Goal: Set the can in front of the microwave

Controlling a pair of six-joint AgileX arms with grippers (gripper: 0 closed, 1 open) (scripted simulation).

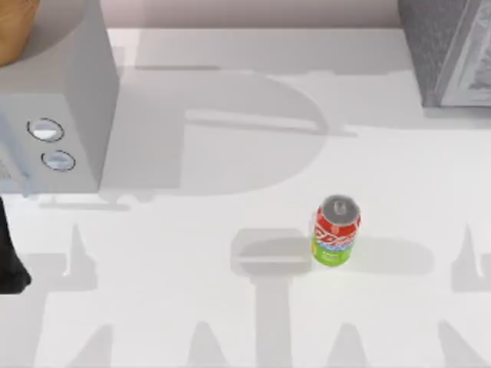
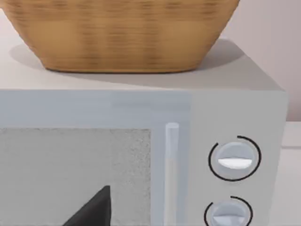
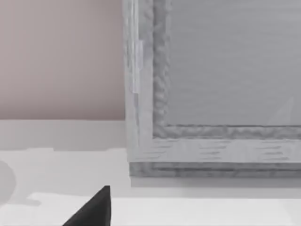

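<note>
On the worktop [image 1: 230, 322], a bit to the right of the middle and toward the near edge, the can [image 1: 336, 231] stands straight up; its long side goes up and down, and its silver top points up at the camera above; the red band is under the top and the green part sits at the bottom, on the worktop; nothing touches the can

The microwave [image 1: 61, 100] is at the far left side, well apart from the can; its two round dials [image 1: 45, 129] are on its front, one above the other, and the front looks toward the near edge; a brown woven basket [image 1: 11, 31] sits on top of it; in the left wrist view the basket [image 2: 122, 37] rests on the grey top and the dials [image 2: 234, 159] are beside the door

A darker speckled grey box [image 1: 453, 54] sits in the far right corner, also well apart from the can

A dark bit of the left arm [image 1: 11, 253] is at the left edge, just in front of the microwave; a black part of the left end effector [image 2: 94, 209] faces the microwave door; I cannot tell if it is open or closed, and it holds nothing I can see

A black part of the right end effector [image 3: 94, 209] faces the speckled box [image 3: 211, 94]; I cannot tell if it is open or closed either
</note>
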